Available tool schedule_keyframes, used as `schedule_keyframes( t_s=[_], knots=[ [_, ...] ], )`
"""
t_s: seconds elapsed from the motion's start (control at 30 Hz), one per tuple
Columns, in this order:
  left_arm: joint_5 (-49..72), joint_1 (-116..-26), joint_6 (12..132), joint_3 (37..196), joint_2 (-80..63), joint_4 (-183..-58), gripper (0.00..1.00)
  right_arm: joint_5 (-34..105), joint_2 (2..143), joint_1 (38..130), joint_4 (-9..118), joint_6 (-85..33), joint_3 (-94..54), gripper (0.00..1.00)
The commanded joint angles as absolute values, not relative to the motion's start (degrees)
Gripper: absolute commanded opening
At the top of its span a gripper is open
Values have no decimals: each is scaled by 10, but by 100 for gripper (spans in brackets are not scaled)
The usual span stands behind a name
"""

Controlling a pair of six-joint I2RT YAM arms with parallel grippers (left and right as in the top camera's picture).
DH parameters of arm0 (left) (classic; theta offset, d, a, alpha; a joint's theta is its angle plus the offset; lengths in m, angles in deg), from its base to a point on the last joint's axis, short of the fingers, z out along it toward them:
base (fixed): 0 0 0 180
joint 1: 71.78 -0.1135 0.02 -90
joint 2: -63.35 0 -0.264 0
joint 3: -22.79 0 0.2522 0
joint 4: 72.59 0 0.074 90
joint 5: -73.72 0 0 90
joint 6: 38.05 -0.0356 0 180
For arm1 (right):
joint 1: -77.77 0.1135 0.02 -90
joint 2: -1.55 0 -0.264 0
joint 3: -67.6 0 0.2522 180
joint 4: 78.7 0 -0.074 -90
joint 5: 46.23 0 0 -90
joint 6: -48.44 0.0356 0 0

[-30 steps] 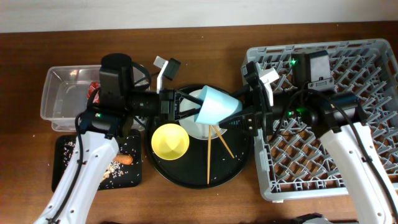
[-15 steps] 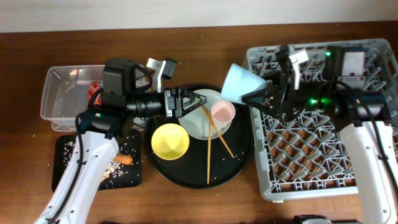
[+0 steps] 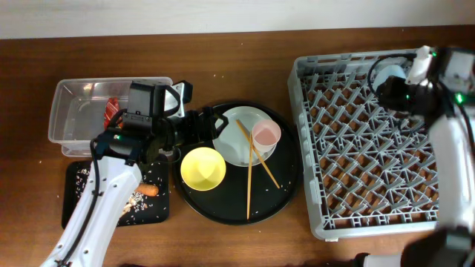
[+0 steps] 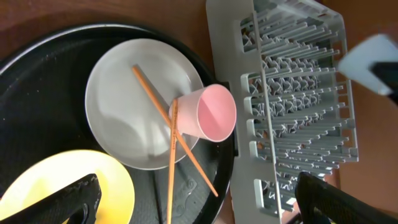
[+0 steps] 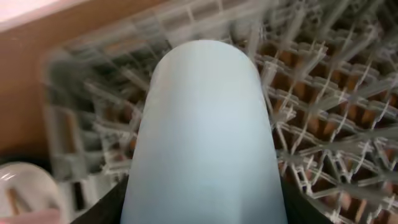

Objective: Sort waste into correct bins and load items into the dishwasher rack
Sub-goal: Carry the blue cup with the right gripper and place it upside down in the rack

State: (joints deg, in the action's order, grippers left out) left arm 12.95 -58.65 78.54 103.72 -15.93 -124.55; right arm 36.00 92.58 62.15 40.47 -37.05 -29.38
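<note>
Step in hand: loading the blue cup into the rack.

Noted the cup pinched in the right tool, with dark fingers pressed on both flanks at the close end. Located over the middle of the rack's far edge. Above the pegs and judged not yet set down; contact with pegs not discernible through the blur.

Orientation: long axis in line with the tool, pointing away from the wrist and across the peg grid toward the rack's far wall. Far end looks rounded and narrower, so judged to be the base. Mouth hidden at the tool end, not confirmed.

Next move, as judged: turn the cup mouth-down, lower it between peg rows until propped, then spread the tool. Risk of rolling along the pegs if laid sideways.

Left tool spread wide and empty, hovering over the round tray just beside the rack on the left-arm side.

Below it:
- Pink cup upright on the plate, mouth up.
- Chopsticks crossed and touching that cup, long axes roughly along the rack's adjacent wall.
- Bowl upright, farther from the rack than the plate.

Probable next pick: the pink cup. Would call for a grip clear of the chopsticks.
</note>
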Motion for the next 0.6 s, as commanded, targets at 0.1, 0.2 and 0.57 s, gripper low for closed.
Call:
schedule_keyframes(
  t_s=[0.1,0.2,0.57],
  knots=[
    [123,-587,780,1039,-159,-1246,99,385,1123,662,333,-413,-516,44],
    [123,-587,780,1039,-159,-1246,99,385,1143,677,351,-412,-520,45],
    [123,-587,780,1039,-159,-1246,99,385,1164,676,297,-413,-517,44]
  ],
)
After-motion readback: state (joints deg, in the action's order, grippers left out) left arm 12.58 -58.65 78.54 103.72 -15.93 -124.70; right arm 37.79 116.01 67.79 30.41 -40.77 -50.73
